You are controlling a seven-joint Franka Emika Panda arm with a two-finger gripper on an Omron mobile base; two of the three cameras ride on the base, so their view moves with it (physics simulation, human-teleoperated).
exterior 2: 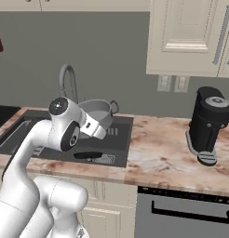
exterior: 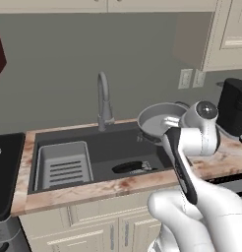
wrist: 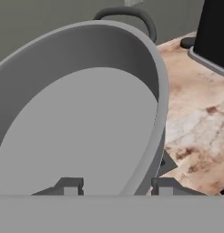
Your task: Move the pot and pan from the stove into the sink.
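Gripper (wrist: 116, 185) fingers straddle the wall of the pot (exterior: 160, 119), one tip inside and one outside, clamped on its near rim; in the hand view the pot's pale inside takes up the left and centre of the frame, with one loop handle arching at the top edge. From the left base view the pot hangs tilted at right of centre, above the right end of the sink (exterior: 108, 147), lifted off the basin floor. From the right base view it sits left of centre, just behind the arm's white wrist.

One pan (exterior: 129, 167) lies on the sink floor, lower centre of the left base view, its handle pointing right. One light grey slotted rack (exterior: 63, 165) fills the left part of the basin. One curved faucet (exterior: 103, 101) rises behind the sink at upper centre, just left of the pot and close to its rim. A corner of the stove (exterior: 5, 167) shows at the left edge, its glass bare.

On the marbled counter (exterior 2: 158, 153) to the right stands one black coffee machine (exterior 2: 208, 123), well apart from the pot; its dark body also shows at the upper right of the hand view. Two wall outlets (exterior 2: 173, 82) sit side by side on the grey backsplash, under the cream upper cabinets (exterior 2: 191, 35). One dishwasher front (exterior 2: 191, 211) with a dark handle occupies the lower right of the right base view.
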